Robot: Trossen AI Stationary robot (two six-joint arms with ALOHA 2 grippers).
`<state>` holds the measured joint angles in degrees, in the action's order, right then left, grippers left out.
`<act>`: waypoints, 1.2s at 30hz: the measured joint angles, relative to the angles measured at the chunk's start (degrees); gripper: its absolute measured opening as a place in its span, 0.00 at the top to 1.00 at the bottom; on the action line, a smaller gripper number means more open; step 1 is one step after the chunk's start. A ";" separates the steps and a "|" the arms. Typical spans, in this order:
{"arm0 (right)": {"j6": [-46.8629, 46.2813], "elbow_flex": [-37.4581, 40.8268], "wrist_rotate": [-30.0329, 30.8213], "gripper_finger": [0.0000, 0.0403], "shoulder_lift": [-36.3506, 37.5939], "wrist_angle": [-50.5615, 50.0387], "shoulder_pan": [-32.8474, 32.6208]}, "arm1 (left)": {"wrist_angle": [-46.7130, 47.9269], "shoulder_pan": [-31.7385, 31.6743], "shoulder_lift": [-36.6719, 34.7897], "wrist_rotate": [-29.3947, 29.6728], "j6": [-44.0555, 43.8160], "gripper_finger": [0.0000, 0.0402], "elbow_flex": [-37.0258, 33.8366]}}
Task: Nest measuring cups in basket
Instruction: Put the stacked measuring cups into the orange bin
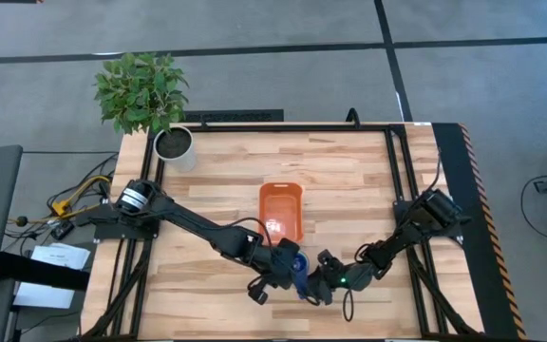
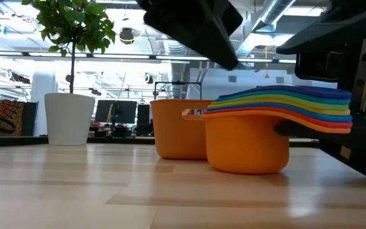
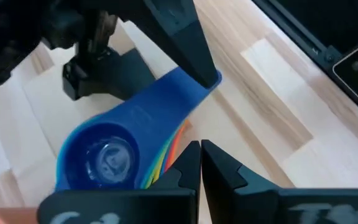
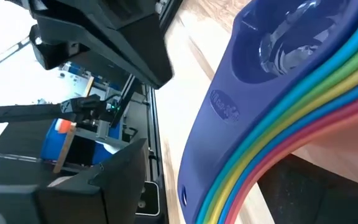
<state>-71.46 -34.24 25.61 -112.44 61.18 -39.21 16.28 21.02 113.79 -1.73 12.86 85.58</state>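
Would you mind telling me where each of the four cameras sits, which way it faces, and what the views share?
High view: overhead, looking straight down on the table; both arms, basket, plant pot.
Low view: table-top height, level across into the room; nested measuring cups before the basket, arm parts above.
Left wrist view: on the left arm, past its shut left end effector onto the cups.
Right wrist view: on the right arm, close beside the cups; its dark fingers frame them.
All four share the cup stack.

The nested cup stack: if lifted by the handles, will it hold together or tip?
The stack of measuring cups looks rigid and light. The handles overhang one side, so it may tilt bowl-down. Being loosely nested, the cups could slide apart.
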 joint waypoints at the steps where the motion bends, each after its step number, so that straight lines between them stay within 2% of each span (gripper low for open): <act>1: -0.20 0.00 -0.01 0.25 0.00 -0.08 -0.02 | 0.11 0.00 -0.18 0.13 0.00 1.00 0.00; 13: -3.62 0.02 0.09 0.37 0.00 -3.79 0.70 | 1.17 -0.02 -0.54 1.46 -0.07 1.00 0.00; 28: -3.06 0.09 -0.09 0.67 -0.13 -3.64 0.75 | 1.09 -0.02 -0.54 1.37 -0.22 1.00 0.00; 36: -0.48 0.19 -0.39 0.74 -0.22 -0.89 0.73 | 1.66 -0.02 -0.54 1.53 -0.22 1.00 0.00</act>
<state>-71.94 -34.05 25.21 -112.66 60.29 -38.48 17.94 20.99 113.25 -0.20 12.64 85.58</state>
